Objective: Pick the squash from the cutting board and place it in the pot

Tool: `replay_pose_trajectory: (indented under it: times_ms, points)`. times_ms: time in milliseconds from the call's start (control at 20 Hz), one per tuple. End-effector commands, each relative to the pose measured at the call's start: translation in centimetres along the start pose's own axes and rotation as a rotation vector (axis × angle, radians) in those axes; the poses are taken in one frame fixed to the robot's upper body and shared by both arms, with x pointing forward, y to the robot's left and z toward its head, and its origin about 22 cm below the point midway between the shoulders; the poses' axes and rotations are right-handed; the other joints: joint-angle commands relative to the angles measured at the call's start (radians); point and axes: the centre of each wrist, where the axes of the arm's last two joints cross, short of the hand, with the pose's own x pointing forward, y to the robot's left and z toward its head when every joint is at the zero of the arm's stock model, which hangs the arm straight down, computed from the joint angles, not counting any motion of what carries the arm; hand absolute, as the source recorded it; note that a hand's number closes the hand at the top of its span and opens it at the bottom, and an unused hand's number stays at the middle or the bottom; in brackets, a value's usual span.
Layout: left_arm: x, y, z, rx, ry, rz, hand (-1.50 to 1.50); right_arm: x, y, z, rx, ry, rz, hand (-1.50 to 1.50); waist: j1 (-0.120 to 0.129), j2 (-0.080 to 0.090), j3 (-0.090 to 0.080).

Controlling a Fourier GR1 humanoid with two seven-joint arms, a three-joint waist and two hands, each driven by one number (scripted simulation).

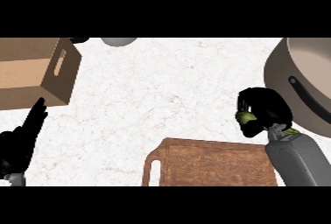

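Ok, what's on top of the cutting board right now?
The cutting board shows bare wood. The right forearm covers its right edge. The right hand, beyond it, is curled round the squash.

No readable text, label, brand, number or sign anywhere in head view. Cardboard box [35, 72] far left: plain faces, no print. Pot [304, 83] far right: no marking. Cutting board [210, 164] near centre: bare wood grain only.
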Motion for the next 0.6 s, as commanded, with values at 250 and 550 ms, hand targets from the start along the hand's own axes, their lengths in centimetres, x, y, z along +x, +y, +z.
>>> replay_pose_trajectory:
  times_ms: [250, 550]
  points:
    - [-0.2, 0.2, 0.2, 0.009, 0.016, 0.015, 0.0, -0.8, -8.4, 4.3, -0.551, 0.081, 0.011, 1.5, -0.008, -0.002, 0.0]
    - [0.6, 0.5, 0.1, -0.009, -0.006, 0.018, 0.0, -1.9, -11.4, 5.5, -0.631, 0.105, -0.212, 1.5, 0.003, 0.001, 0.0]
